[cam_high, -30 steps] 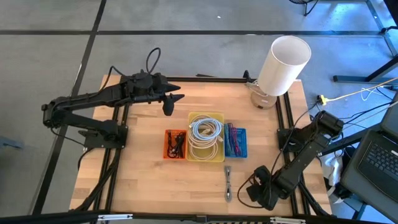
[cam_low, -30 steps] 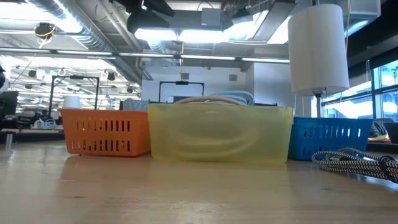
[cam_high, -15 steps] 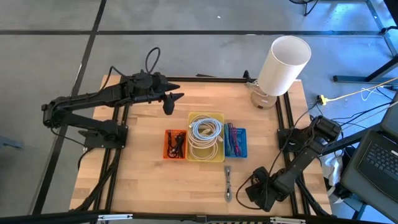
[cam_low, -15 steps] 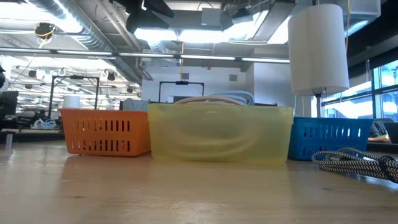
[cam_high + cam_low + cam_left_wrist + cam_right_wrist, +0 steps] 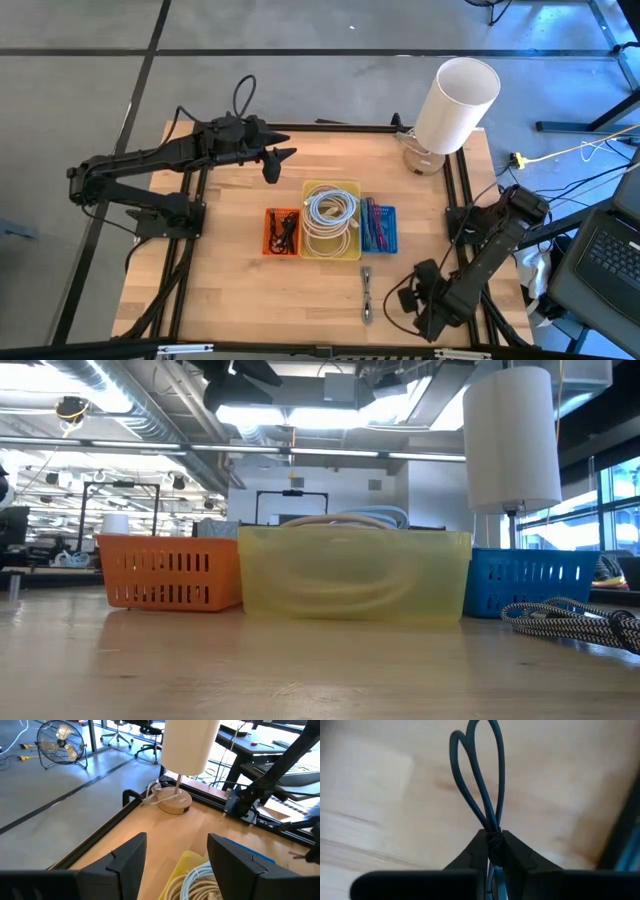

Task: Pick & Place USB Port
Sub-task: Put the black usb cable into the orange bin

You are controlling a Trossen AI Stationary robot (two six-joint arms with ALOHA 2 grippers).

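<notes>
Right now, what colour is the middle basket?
Yellow; the middle basket shows best in the low view, between the orange and blue ones.

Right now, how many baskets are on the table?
3, side by side in a row mid-table: the orange basket toward the left arm's side, the yellow basket in the middle, the blue basket toward the right arm's side. None seems hidden.

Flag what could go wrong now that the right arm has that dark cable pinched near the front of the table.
The right gripper holds the dark cable only at its bundled neck, jaws closed; the free loops could swing or slip out. The braided cable lies just beside it, so a low sweep could drag it. The blue basket already holds cables, so dangling loops may snag its rim.
</notes>
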